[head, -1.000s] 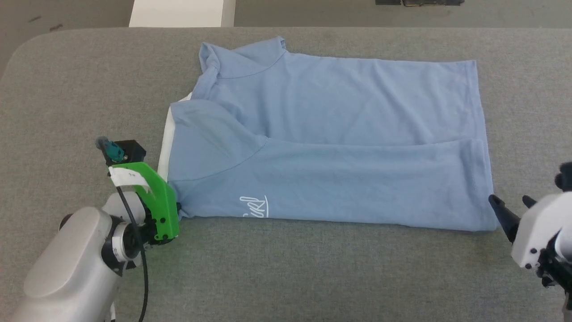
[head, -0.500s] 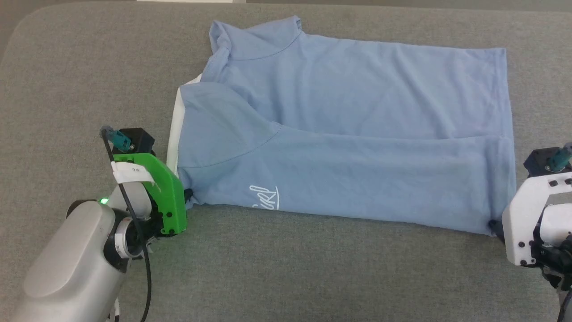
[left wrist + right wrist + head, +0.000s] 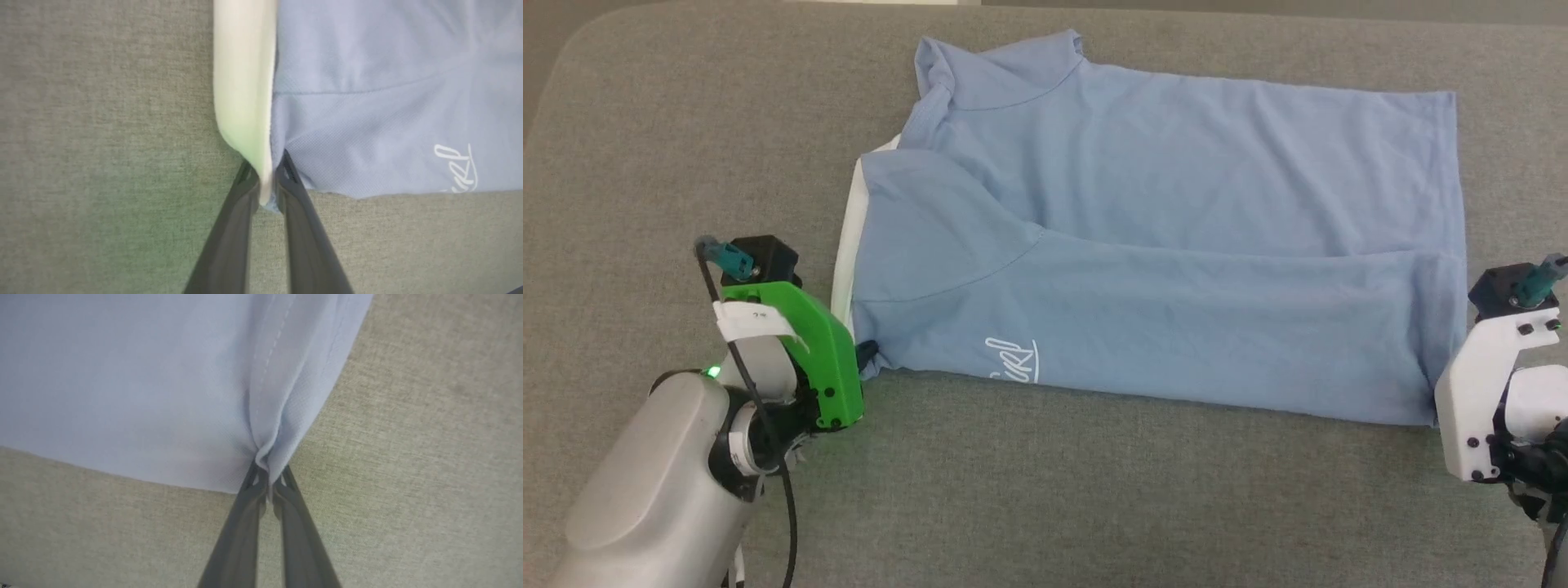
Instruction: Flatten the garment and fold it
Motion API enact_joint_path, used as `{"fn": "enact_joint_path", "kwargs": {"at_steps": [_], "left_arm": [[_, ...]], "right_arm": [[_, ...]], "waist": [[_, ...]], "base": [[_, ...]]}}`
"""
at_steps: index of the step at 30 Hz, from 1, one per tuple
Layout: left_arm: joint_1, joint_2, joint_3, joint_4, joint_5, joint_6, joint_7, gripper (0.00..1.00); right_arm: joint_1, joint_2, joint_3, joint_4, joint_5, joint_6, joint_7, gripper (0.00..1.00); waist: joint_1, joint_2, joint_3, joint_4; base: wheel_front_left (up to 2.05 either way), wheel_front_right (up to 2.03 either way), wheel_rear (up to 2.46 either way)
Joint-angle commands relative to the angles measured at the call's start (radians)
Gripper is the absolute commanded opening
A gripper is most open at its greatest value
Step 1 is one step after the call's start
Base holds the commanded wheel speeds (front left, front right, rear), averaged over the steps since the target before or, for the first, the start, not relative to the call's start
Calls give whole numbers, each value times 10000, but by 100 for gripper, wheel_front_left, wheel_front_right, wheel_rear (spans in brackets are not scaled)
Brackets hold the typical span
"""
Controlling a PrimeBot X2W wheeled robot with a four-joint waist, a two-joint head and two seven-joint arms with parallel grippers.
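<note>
**Both near corners pinched**

Garment lies part-folded mid-frame on grey desk. Left tool clamped on collar-end corner, btm left; right tool clamped on hem corner, btm right. I reckon both ends are held so the edge lifts evenly.

Left tool wears a green bracket — right tool, white; black cable.

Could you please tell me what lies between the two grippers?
The garment spans it from left gripper to right gripper, both shut on its near corners, white logo nearer the left; the head view shows this.
</note>
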Motion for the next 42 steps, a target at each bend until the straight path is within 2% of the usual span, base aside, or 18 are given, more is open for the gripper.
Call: {"fn": "enact_joint_path", "kwargs": {"at_steps": [1,9,16,21,27,36,37,38,39,42], "left_arm": [[263,-36,110,79,-212,-15,-96,0],[962,201,710,-706,-637,115,-477,0],[2109,624,923,-1927,-791,700,-279,0],[3127,674,1101,-2439,-1028,1140,-308,0],[3895,389,1060,-2126,-1359,1305,-344,0],[3729,-34,1037,-808,-1594,1017,-562,0],[3687,-49,1029,-715,-1601,988,-561,36],[3611,-44,1020,-610,-1580,945,-576,100],[3547,-49,1021,-532,-1585,919,-569,100],[3415,9,1065,-451,-1580,896,-558,100]], "right_arm": [[-63,-7,-95,174,88,-15,-172,0],[203,-134,-561,-254,632,-15,-362,0],[1012,-248,-995,-716,924,-15,-18,0],[1702,-103,-1297,-774,977,-15,82,0],[2230,131,-1381,-253,841,-15,-235,0],[2236,345,-1170,880,681,-15,-987,0],[2197,359,-1177,958,654,-15,-1082,0],[2159,365,-1147,1067,639,-15,-1138,26],[2120,376,-1110,1135,682,-15,-1222,100],[2033,374,-1070,1272,800,-15,-1327,100]], "waist": [[0,0,-243,-33],[0,0,-1318,-14],[0,0,-1874,23],[0,0,-1919,1],[0,0,-1805,-23],[0,0,-1688,-71],[0,0,-1684,-80],[0,0,-1686,-90],[0,0,-1699,-98],[0,0,-1795,-135]], "base": [[0,0,0],[0,0,0],[0,0,0],[0,0,0],[0,0,0],[0,0,0],[0,0,0],[0,0,0],[0,0,0],[0,0,0]]}}
